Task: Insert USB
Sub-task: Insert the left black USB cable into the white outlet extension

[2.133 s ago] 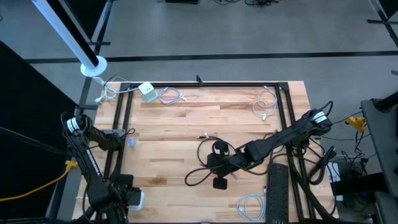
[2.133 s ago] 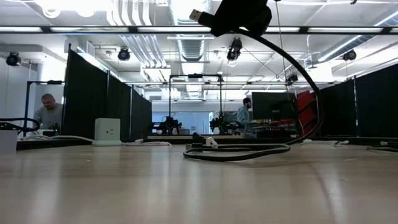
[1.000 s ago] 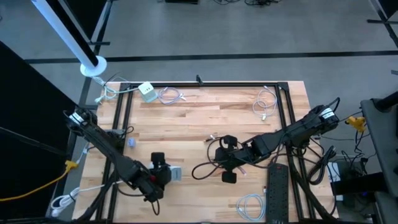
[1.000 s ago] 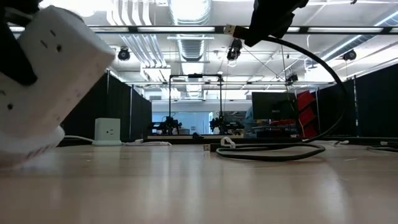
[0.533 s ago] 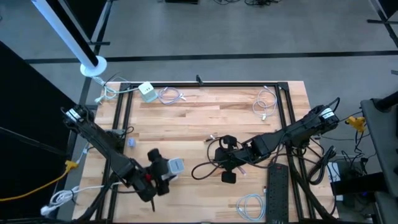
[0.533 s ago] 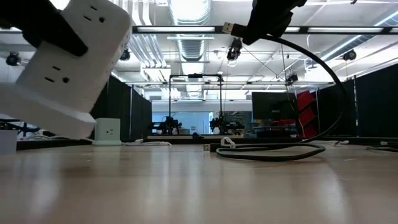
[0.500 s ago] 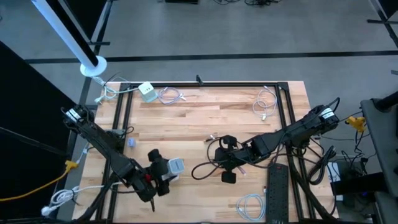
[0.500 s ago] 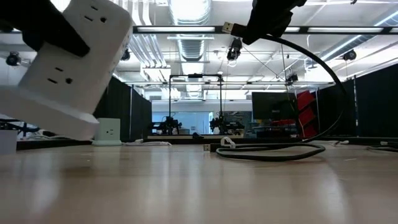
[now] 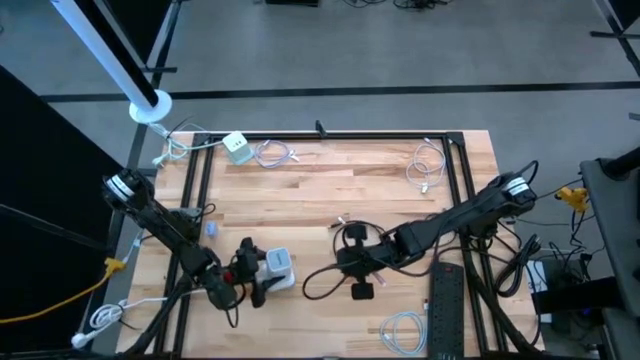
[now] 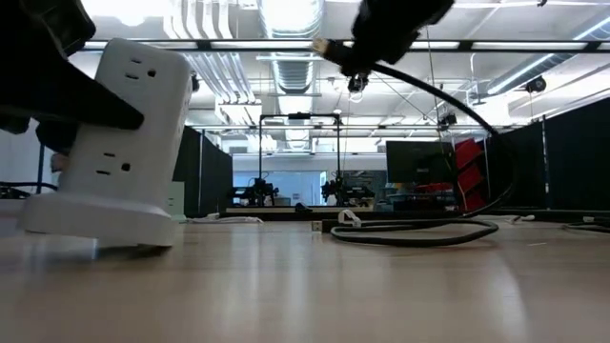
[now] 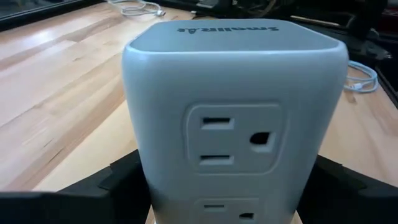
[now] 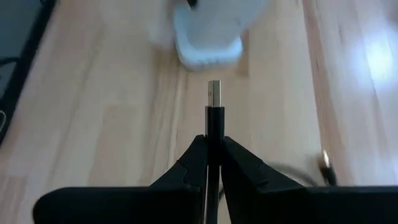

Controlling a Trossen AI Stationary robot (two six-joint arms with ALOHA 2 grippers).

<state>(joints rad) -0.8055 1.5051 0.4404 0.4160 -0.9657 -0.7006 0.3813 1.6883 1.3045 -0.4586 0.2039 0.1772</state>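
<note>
White plastic outlet cube (image 9: 277, 269) with rounded corners, tilted just above my blond wood table (image 9: 330, 190), gripped across its sides by my left gripper (image 9: 262, 277), smooth metal-tipped USB plug (image 12: 214, 94) pinched in my right gripper (image 12: 213, 144), cube lying at nine o'clock of it, apart.

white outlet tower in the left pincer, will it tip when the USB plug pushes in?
The outlet tower is tall over a small base, so likely tippy alone. The left pincer straddles it, probably bracing it. The USB plug looks stiff.
</note>
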